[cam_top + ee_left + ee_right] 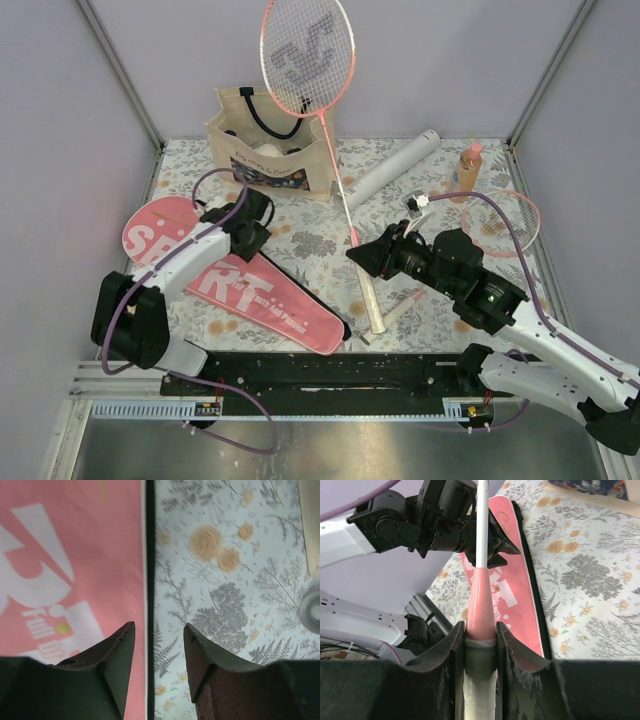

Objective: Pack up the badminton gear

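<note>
Gripping the racket point(306, 60) where the pink cone meets the wrapped handle, the right hand point(480, 627) is clamping both jaws on it. The strung head is pointing up toward the top middle of the overhead view, in front of the tote point(262, 150).

The racket is probably light, with a stiff handle and a thin, whippy shaft. Held this low, the long frame is likely to sway. The smooth tapered cone could slide, so the wrap just below it is looking like the surer hold. The strings and rim are best left untouched.

The left hand point(159, 626) is hovering with its jaws apart and nothing between them. They are straddling the dark edge of the pink case point(250, 290), which is lying flat on the table point(225, 605) at lower left. The case is looking soft and floppy, so that dark edge is the likely place to pinch it.

Whether the case is open cannot be told. The second racket point(510, 215) is showing its head at middle right and its handle at lower middle, the part between running under the right arm. The white tube point(395, 170) is lying toward the upper right. No shuttlecock is clearly showing. A pale ring at the right edge of the left wrist view is cut off and unclear.
</note>
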Robot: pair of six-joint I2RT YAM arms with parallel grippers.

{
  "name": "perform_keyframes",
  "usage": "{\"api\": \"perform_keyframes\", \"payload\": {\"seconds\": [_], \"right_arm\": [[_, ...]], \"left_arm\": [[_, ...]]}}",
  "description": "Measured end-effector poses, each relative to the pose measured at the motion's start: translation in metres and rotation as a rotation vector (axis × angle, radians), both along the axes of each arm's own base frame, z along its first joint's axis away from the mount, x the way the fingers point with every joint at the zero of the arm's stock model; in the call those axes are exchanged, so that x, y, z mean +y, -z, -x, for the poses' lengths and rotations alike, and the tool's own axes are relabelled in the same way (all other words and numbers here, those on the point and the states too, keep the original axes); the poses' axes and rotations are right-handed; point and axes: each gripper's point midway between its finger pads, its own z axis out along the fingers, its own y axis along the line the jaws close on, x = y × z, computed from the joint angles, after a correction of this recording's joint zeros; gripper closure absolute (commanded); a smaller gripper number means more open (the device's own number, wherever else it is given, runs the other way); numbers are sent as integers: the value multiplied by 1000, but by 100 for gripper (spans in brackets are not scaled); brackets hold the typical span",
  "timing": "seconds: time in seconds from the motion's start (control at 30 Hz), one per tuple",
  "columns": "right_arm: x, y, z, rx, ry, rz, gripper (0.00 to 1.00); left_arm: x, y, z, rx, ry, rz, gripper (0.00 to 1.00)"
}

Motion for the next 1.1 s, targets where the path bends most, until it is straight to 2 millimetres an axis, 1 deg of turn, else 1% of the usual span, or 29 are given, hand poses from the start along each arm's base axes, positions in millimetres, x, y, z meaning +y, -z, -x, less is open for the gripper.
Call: {"api": "perform_keyframes", "payload": {"seconds": [0.07,0.17,0.27,0.33,0.4,0.57,0.73,0.83,0.93,1.1], "right_arm": [[-6,2,-1,-8,21,14,100],[-16,2,0,-23,52,28,100],[-24,1,1,-37,72,29,100],[-28,-1,2,-43,79,28,100],[-32,-1,3,-49,87,26,100],[-35,3,4,-48,98,34,100],[-37,9,4,-40,105,47,100],[-40,10,3,-42,117,48,100],[-41,10,3,-45,121,46,100],[-42,10,3,-46,122,47,100]], "left_arm": [[-22,-2,-5,5,11,-4,54],[-47,3,-2,31,19,2,57],[-56,19,8,85,-1,-7,57],[-59,31,15,124,-16,-20,57],[-60,38,19,147,-30,-25,57],[-61,45,23,168,-69,-25,55],[-57,64,28,227,-94,-61,53],[-57,73,29,253,-98,-81,53],[-58,76,26,271,-92,-96,58],[-56,78,29,283,-91,-106,76]]}}
